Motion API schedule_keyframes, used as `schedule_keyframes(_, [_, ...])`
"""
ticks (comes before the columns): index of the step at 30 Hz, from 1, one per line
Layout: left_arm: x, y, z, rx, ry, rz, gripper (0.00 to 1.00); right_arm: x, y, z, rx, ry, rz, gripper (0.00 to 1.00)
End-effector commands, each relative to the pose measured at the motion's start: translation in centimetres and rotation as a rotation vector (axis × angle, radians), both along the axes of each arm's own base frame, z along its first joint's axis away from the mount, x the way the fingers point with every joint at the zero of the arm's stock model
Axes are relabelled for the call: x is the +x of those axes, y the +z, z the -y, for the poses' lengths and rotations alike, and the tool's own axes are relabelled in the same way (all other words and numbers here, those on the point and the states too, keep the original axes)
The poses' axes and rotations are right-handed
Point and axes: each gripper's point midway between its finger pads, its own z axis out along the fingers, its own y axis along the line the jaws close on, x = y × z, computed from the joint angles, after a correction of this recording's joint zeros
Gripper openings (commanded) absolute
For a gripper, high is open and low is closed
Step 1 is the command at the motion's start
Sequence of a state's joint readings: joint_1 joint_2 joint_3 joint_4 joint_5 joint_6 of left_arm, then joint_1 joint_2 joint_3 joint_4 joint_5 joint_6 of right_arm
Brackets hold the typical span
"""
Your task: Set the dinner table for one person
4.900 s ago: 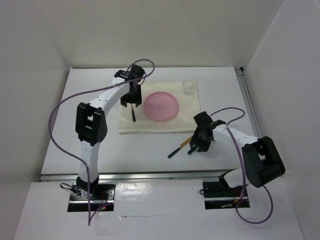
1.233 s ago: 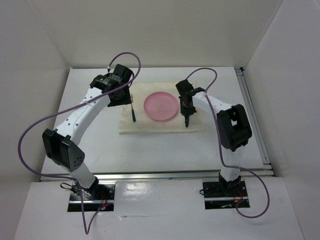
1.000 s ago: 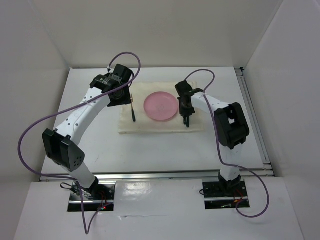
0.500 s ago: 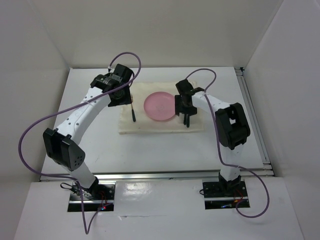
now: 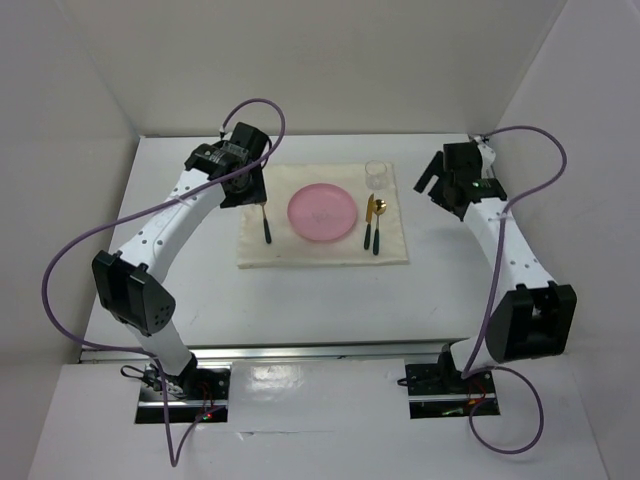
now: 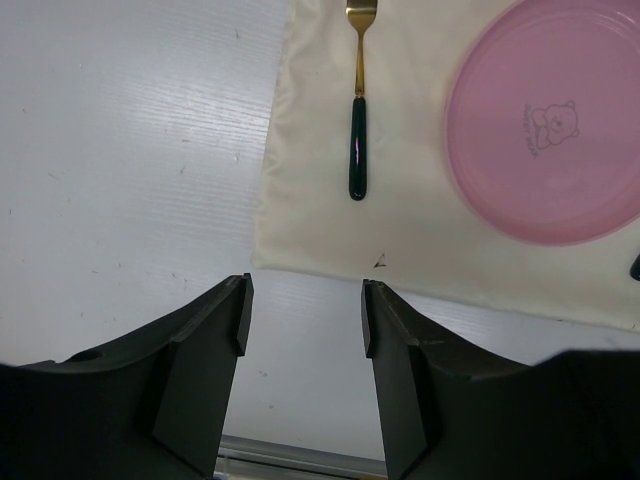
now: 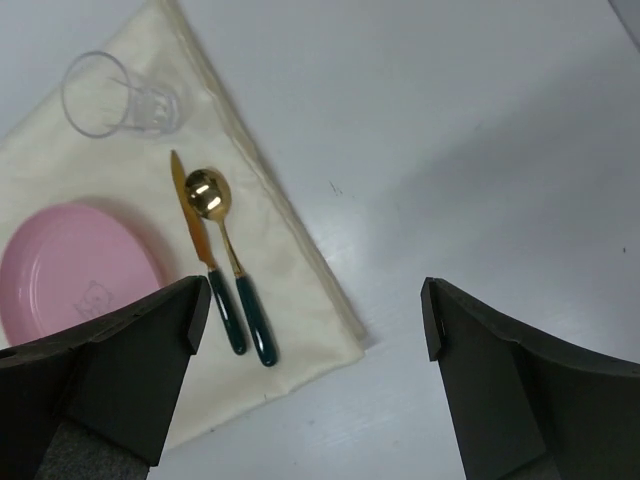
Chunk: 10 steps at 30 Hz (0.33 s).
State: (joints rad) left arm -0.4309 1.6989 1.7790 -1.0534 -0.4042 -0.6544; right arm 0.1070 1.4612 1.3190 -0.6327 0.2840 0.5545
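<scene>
On the white dinner table (image 5: 180, 280) lies a cream cloth (image 5: 320, 252) with a pink plate (image 5: 321, 212) in its middle. Left of the plate lies a gold fork (image 5: 266, 225) with a dark handle. A knife (image 5: 367, 225) and a spoon (image 5: 377, 228) lie side by side right of the plate, and a clear glass (image 5: 376, 174) stands beyond them. My left gripper (image 6: 304, 300) hovers open and empty by the cloth's left side, with the fork (image 6: 357, 150) ahead of it. Off the cloth's right edge, my right gripper (image 7: 315, 310) is wide open above bare table, holding nothing.
White walls close in the table on three sides. A metal rail (image 5: 500, 210) runs along the right edge. Purple cables loop off both arms. The right wrist view shows the knife (image 7: 205, 260), the spoon (image 7: 230, 260) and the glass (image 7: 115, 95).
My right gripper opened, left the cutlery lying right of the plate, and drew away to the right, off the cloth. The left arm has risen.
</scene>
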Motion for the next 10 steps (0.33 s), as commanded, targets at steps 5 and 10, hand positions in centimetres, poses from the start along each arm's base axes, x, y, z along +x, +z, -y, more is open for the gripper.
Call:
schedule_keyframes(5, [0.0, 2.7, -0.7, 0.009, -0.004, 0.068, 0.64, -2.8, -2.1, 1.2, 0.047, -0.089, -0.027, 1.00])
schedule_keyframes(10, [-0.5, 2.9, -1.5, 0.005, 0.036, 0.069, 0.89, -3.3, -2.7, 1.6, 0.056, -0.088, -0.045, 1.00])
